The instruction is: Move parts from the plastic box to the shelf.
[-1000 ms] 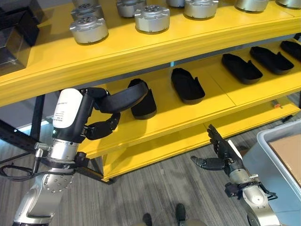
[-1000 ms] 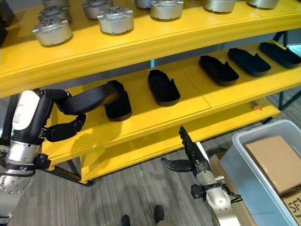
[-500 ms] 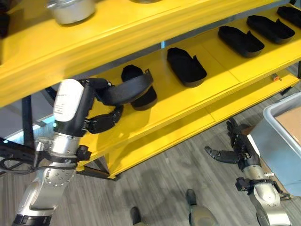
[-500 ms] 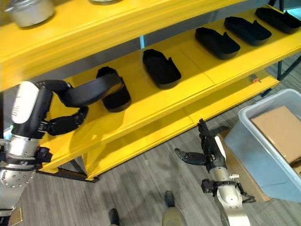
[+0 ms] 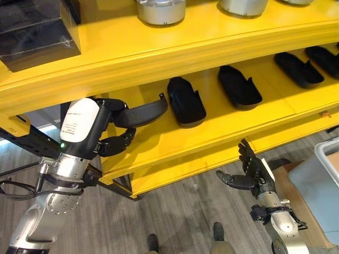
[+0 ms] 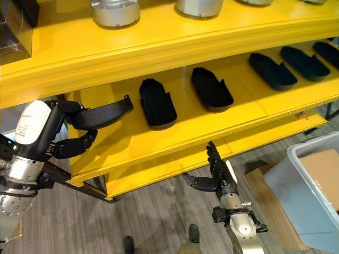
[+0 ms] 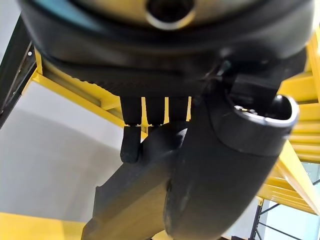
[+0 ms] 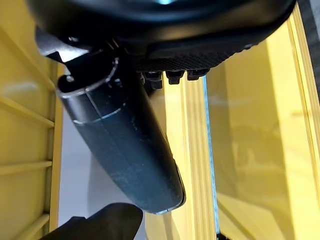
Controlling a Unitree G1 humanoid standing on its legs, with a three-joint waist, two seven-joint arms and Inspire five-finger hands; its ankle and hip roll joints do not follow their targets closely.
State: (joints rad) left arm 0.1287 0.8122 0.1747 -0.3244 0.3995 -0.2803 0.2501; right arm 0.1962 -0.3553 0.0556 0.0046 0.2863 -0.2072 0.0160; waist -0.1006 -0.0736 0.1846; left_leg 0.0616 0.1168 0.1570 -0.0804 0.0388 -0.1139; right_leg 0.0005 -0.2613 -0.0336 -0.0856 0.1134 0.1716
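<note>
My left hand is shut on a long black shell-shaped part, holding it in front of the yellow shelf's middle level. The part's tip hangs just left of the nearest black part lying there. In the left wrist view my fingers curl over the held part. More black parts lie in a row further right on that level. My right hand hangs open and holds nothing, low in front of the shelf's bottom level. The grey plastic box stands on the floor at the right.
Silver round parts stand on the shelf's top level, with a dark box at its left end. A cardboard sheet lies in the plastic box, and a cardboard carton stands beside it. Grey wood floor lies below.
The camera has swung, shifting the whole picture. My left hand keeps its hold on the black part, whose tip now stands left of the nearest shelf part instead of across it. Right hand stays open.
</note>
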